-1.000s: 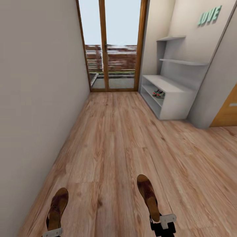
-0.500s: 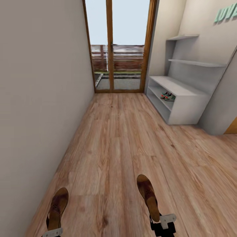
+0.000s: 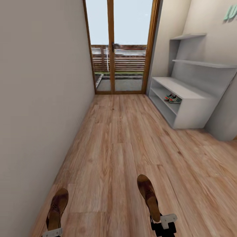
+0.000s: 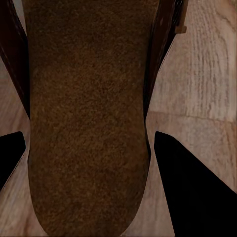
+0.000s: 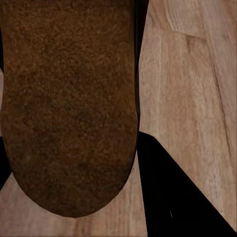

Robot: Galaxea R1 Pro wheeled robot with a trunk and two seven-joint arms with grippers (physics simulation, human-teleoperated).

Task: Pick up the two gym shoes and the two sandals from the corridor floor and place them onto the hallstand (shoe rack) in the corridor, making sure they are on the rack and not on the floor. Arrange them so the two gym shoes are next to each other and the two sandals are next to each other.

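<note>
Down at the near edge of the head view, we see our left gripper clamped on the heel end of a small brown leather open sandal, toe pointing ahead along the corridor. Our right gripper grips a second brown leather sandal with a tan footbed the same way, slightly further forward than the first. Both sandals are held above the light brown wood-grain plank floor, well apart from each other.

Through the left wrist camera we look along the grainy brown sole of the held sandal, with a dark finger close beside it and planks beyond. The right wrist camera gives the same picture: the other sandal's sole with a dark finger tight against its edge.

Ahead on our right stands the pale grey-white hallstand with a low bench and stepped upper shelves. On the open shelf inside its bench sits a pair of white sneakers with green stripes and red-orange patches, side by side and touching. At the corridor's far end we face a wood-framed glass door, and a plain pale wall runs along our left.
</note>
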